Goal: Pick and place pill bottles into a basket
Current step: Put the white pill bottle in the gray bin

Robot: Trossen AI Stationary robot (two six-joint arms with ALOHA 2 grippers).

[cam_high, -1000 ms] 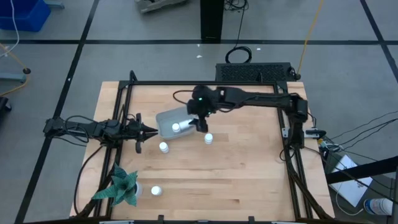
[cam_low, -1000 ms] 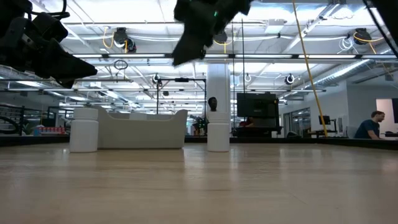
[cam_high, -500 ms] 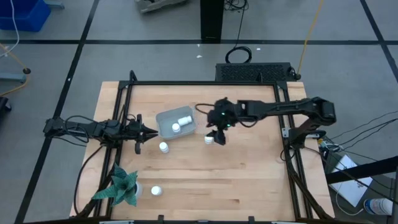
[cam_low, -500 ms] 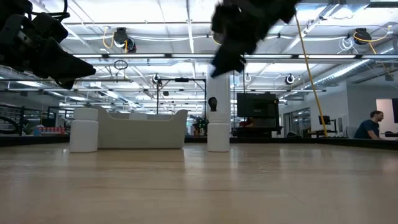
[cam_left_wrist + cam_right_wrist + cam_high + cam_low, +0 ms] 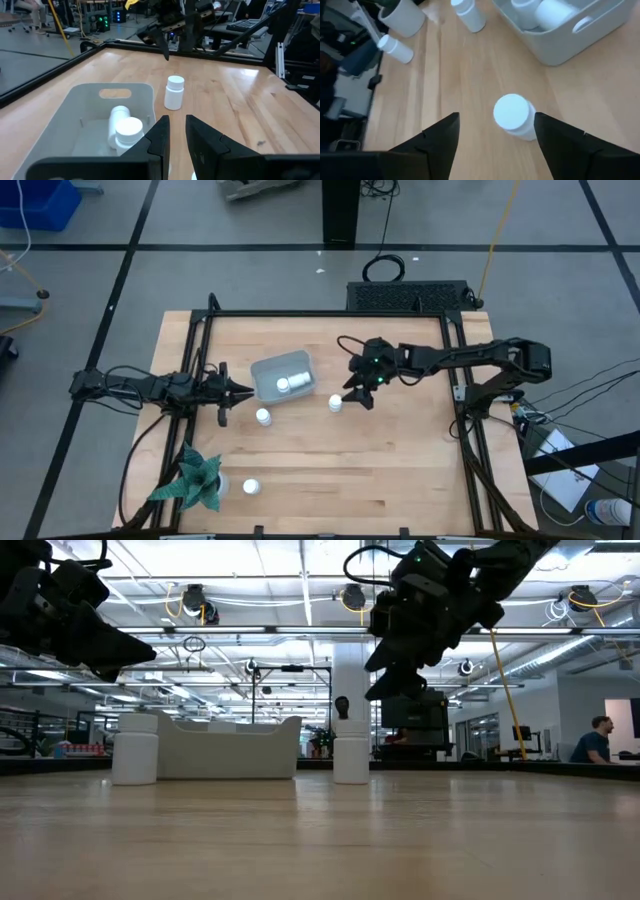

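Two pill bottles [image 5: 290,380] lie inside the basket [image 5: 268,370], a pale grey-blue bin that sits near the middle of the wooden table [image 5: 400,460], towards its far edge. A third bottle [image 5: 335,403] stands upright on the bare wood just beside the basket's right end, apart from it. A fourth bottle [image 5: 263,417] stands just in front of the basket, and a fifth bottle [image 5: 251,486] stands well apart near the front edge, close to a green star-shaped plant-like object [image 5: 192,478]. The right gripper [image 5: 361,396] hangs above the table just beside the third bottle, its fingers spread apart and holding nothing; in its wrist view the white cap shows between the two fingers, clear of both. The left gripper [image 5: 238,391] waits at the left side of the table, pointing at the basket, with its fingers slightly apart and empty.
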